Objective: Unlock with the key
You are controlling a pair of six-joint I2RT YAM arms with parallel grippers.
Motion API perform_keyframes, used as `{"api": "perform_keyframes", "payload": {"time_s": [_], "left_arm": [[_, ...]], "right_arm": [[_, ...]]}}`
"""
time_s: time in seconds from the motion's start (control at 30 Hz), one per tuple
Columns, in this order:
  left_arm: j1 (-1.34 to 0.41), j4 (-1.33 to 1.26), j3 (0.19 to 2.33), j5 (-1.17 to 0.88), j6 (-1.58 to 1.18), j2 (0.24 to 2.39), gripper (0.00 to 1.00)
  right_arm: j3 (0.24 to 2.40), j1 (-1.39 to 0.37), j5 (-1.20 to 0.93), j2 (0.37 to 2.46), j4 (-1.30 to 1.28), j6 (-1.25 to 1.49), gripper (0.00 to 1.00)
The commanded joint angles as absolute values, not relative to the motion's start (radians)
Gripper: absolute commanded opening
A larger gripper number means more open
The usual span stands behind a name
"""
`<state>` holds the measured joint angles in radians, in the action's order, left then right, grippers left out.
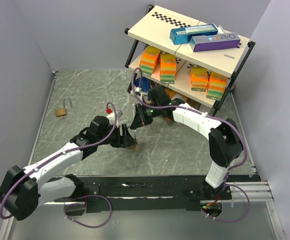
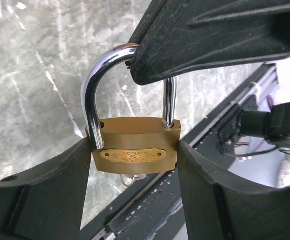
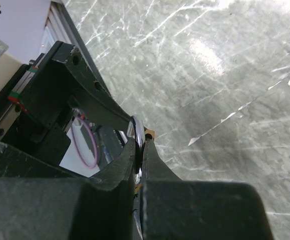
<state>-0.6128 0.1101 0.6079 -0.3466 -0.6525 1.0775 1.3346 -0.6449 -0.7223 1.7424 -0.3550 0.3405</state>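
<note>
The key cannot be picked out with certainty. In the left wrist view a small pale stub (image 2: 131, 178) pokes out under the padlock (image 2: 133, 137), low in the centre of the frame where the keyhole would be. It may be the key seated there, but it is too small to tell.

The padlock's brass body stands upright, pinched on both flanks by the left gripper (image 2: 134, 148), whose jaws are set wide because the body fills them. Holding it by the sides probably keeps the shackle (image 2: 92, 85) and the underside free.

From the upper right of that frame, the right gripper (image 3: 141, 144) reaches over and is clamped tight on the top of the silver shackle. That grip looks meant for pulling the shackle up against the braced body. Only one leg appears seated in the body, so I judge it already released.

In the top view this all sits mid-frame above the marbled table (image 1: 185, 150). A second padlock (image 1: 63, 109) lies well apart at the upper left, its shackle swung open.
</note>
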Motion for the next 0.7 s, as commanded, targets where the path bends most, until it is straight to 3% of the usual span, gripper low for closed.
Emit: {"api": "perform_keyframes", "payload": {"time_s": [0.0,0.2,0.47,0.67], "left_arm": [[-0.614,-0.132,0.617,-0.478,-0.716,1.058,0.01],[-0.612,-0.304,0.568,-0.647,-0.781,1.063,0.01],[-0.609,-0.564,0.462,-0.695,-0.905,1.139,0.02],[-0.609,-0.56,0.475,-0.64,-0.902,1.238,0.24]], "right_arm": [[1.319,-0.637,-0.788,1.674,-0.265,0.368,0.0],[1.264,-0.585,-0.86,1.641,-0.171,0.452,0.0],[1.197,-0.563,-0.836,1.629,-0.138,0.471,0.0],[1.152,-0.564,-0.767,1.638,-0.14,0.462,0.0]]}}
